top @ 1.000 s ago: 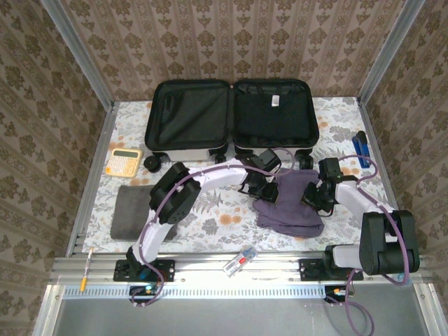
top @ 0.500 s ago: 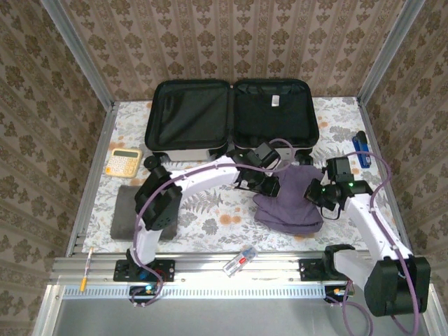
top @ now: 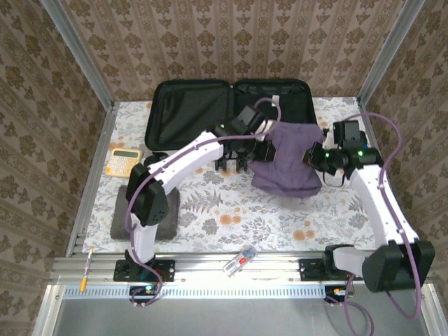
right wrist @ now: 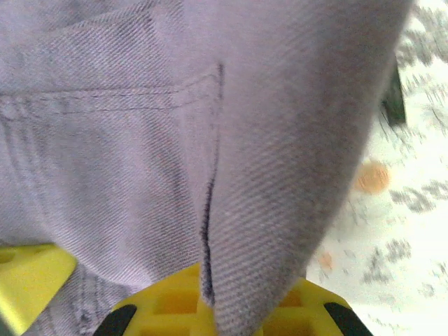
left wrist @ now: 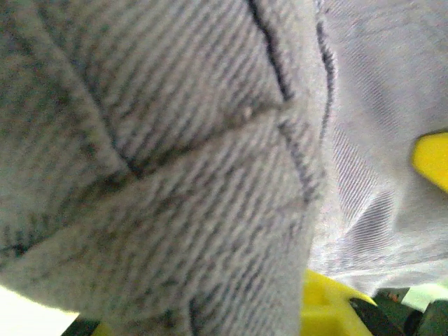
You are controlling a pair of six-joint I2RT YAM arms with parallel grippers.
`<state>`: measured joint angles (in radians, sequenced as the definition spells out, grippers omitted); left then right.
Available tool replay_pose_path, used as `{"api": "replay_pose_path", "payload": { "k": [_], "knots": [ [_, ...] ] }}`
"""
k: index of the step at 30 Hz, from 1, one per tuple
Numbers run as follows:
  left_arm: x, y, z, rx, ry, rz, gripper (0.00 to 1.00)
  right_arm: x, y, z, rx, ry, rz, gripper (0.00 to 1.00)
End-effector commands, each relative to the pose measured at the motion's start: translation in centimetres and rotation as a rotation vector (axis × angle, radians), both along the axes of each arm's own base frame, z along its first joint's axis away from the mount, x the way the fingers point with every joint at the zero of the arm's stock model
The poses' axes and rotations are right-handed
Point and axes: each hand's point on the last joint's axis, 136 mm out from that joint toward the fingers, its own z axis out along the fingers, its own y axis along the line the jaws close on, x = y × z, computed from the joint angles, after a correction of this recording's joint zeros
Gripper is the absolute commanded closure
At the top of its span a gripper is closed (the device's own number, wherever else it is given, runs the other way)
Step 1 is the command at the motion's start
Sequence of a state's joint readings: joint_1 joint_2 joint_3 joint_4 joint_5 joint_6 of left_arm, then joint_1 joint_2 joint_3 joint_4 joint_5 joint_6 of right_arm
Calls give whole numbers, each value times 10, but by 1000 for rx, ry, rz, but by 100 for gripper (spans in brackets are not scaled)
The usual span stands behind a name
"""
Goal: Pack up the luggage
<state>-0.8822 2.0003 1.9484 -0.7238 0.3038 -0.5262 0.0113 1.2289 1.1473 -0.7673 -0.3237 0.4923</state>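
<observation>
The luggage (top: 183,115) lies open at the back of the table, both black-lined halves facing up. A folded purple-grey denim garment (top: 288,171) hangs in the air at the near rim of the right half. My left gripper (top: 267,150) is shut on its left edge and my right gripper (top: 314,158) is shut on its right edge. In the left wrist view the garment's cloth (left wrist: 175,161) covers the jaws, with a yellow finger (left wrist: 327,308) showing under it. In the right wrist view the garment (right wrist: 210,126) and its pocket seam hang over the yellow fingers (right wrist: 168,304).
A yellow calculator (top: 123,162) lies at the left, and a folded dark grey cloth (top: 137,211) lies in front of it under the left arm. A small clear packet (top: 239,261) and a pen (top: 87,269) rest on the near rail. Walls close in both sides.
Both arms have lifted the purple garment off the table and carried it back to the luggage's right half. The right gripper has closed tighter on it.
</observation>
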Motion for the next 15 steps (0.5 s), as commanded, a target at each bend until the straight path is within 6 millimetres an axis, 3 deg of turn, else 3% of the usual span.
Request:
{"api": "replay_pose_path", "payload": {
  "k": [1, 6, 10, 15],
  "knots": [
    [35, -11, 35, -78, -94, -7, 100, 39, 12, 26, 22, -85, 75, 100],
    [88, -14, 47, -87, -143, 32, 100, 100, 14, 41, 40, -113, 119, 100],
    [134, -11, 40, -151, -139, 98, 100, 141, 19, 46, 78, -123, 147, 100],
    [177, -14, 36, -292, -160, 144, 100, 178, 23, 45, 107, -127, 161, 100]
  ]
}}
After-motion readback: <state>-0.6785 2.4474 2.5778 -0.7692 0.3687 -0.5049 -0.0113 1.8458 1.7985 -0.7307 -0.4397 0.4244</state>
